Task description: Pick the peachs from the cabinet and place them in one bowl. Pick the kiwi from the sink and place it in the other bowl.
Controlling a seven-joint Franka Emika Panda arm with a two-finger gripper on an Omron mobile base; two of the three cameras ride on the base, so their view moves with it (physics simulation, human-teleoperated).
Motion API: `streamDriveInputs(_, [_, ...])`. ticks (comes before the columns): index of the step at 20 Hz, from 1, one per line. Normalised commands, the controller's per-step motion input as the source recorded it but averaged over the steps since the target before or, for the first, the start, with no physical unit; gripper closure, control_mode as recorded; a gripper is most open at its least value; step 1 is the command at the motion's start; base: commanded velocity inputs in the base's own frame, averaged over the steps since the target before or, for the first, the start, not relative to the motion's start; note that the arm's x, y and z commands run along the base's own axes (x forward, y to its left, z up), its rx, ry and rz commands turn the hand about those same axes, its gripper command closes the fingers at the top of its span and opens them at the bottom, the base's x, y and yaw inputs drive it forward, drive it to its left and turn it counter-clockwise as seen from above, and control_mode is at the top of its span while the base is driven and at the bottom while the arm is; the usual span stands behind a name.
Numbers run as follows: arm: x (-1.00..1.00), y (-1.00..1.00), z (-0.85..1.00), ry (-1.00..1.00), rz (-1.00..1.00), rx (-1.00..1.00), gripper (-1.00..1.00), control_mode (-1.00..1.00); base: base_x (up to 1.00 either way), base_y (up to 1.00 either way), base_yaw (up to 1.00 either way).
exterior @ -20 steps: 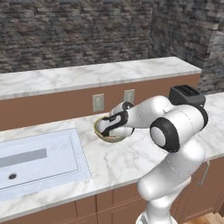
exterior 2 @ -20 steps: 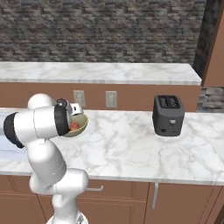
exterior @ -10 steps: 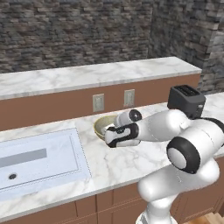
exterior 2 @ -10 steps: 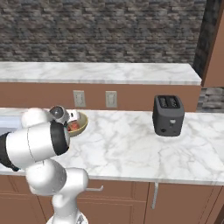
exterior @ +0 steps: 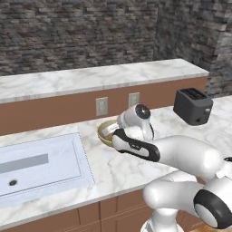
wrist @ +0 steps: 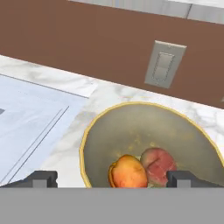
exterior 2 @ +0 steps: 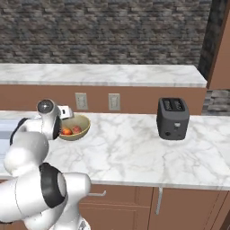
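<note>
Pincer: jaws spread wide, holding nothing, positioned above the near rim of the bowl. Both peaches lie inside the bowl, touching each other (one orange-yellow, one redder), between the two fingertips as seen from the hand camera. The bowl stands on the marble surface, just beside the sink and in front of a wall outlet. A black toaster stands well apart on the same surface.
</note>
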Motion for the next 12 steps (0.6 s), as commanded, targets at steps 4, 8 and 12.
streamDriveInputs(4, [-0.76, 0.01, 0.68, 0.15, 0.02, -0.10, -1.00, -1.00, 0.00, 0.00, 0.00])
streamDriveInputs(8, [-1.00, 0.00, 0.23, 0.11, 0.06, -0.15, -1.00, -1.00, 0.00, 0.00, 0.00])
streamDriveInputs(12, [-1.00, 0.00, -0.02, 0.09, 0.07, -0.15, -1.00, -1.00, 0.00, 0.00, 0.00])
